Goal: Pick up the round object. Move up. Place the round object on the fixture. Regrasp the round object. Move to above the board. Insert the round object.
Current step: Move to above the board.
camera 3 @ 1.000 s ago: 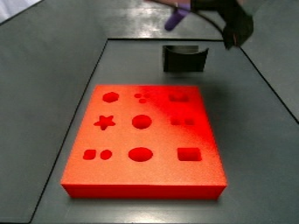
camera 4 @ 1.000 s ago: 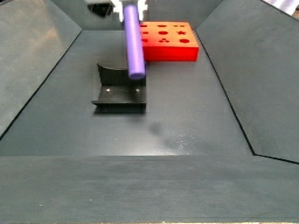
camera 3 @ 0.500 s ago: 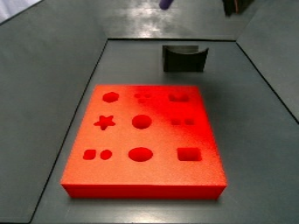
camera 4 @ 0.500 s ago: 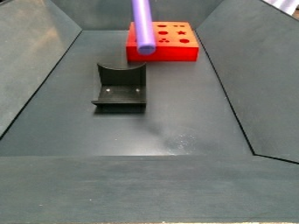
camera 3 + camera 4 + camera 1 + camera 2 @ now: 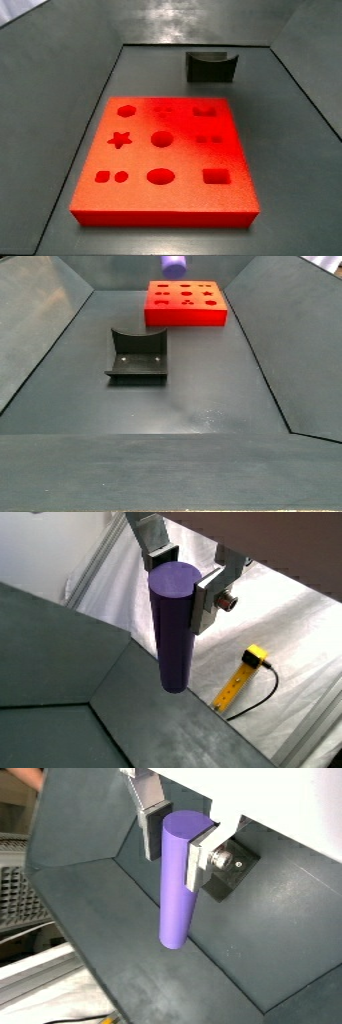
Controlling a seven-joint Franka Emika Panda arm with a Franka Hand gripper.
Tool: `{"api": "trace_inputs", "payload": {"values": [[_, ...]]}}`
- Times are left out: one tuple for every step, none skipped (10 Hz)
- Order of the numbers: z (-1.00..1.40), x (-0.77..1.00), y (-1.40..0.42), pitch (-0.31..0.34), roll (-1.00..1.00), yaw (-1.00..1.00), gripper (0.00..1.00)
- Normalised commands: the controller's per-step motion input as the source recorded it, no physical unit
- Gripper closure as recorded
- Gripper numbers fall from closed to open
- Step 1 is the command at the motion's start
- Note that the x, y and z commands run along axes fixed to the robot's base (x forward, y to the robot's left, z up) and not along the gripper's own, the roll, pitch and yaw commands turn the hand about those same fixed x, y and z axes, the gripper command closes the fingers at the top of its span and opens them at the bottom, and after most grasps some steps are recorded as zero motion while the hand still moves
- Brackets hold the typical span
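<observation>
The round object (image 5: pixel 171 632) is a long, smooth purple peg hanging upright from my gripper (image 5: pixel 181 574), whose silver fingers (image 5: pixel 211 597) are shut on its upper end. Both wrist views show this grip: the peg (image 5: pixel 175 888) sits between the plates of the gripper (image 5: pixel 178 833). In a side view only the peg's lower tip (image 5: pixel 173 262) shows at the top edge, above the far side of the red-orange board (image 5: pixel 186 304). The board (image 5: pixel 167 160) lies flat with its shaped holes uncovered. The dark fixture (image 5: pixel 210 66) (image 5: pixel 138 354) stands bare on the floor, apart from the board.
Sloping dark walls (image 5: pixel 47 326) enclose the grey floor. Outside the enclosure, a yellow tool with a black cable (image 5: pixel 241 677) lies on pale sheeting, and a dark grille (image 5: pixel 14 878) sits beyond the wall.
My gripper has risen with the peg away from the fixture. It has left one side view entirely, and only the peg's tip remains at the top of the other.
</observation>
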Motion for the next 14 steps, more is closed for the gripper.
{"api": "trace_inputs", "payload": {"values": [[0.21,-0.30,-1.00,-0.070,-1.00,-0.09,1.00],[0.19,-0.29,-1.00,-0.072,-1.00,-0.09,1.00],[0.20,-0.31,-1.00,-0.073,-1.00,-0.10,1.00],[0.19,-0.32,-1.00,-0.070,-1.00,-0.11,1.00],[0.19,-0.33,-1.00,-0.066,-1.00,-0.11,1.00],[0.19,-0.33,-1.00,-0.062,-1.00,-0.12,1.00],[0.19,-0.34,-1.00,-0.056,-1.00,-0.12,1.00],[0.19,-0.37,-1.00,-0.050,-1.00,-0.13,1.00],[0.15,-0.32,-0.80,-0.047,-1.00,-0.13,1.00],[0.09,-0.22,-0.50,-0.044,-1.00,-0.13,1.00],[0.04,-0.13,-0.22,-0.041,-1.00,-0.12,1.00],[0.03,-0.10,-0.11,-0.044,-1.00,-0.11,1.00],[0.01,-0.08,-0.05,-0.045,-0.77,-0.08,1.00],[0.01,-0.07,-0.03,-0.044,-0.54,-0.05,1.00]]}}
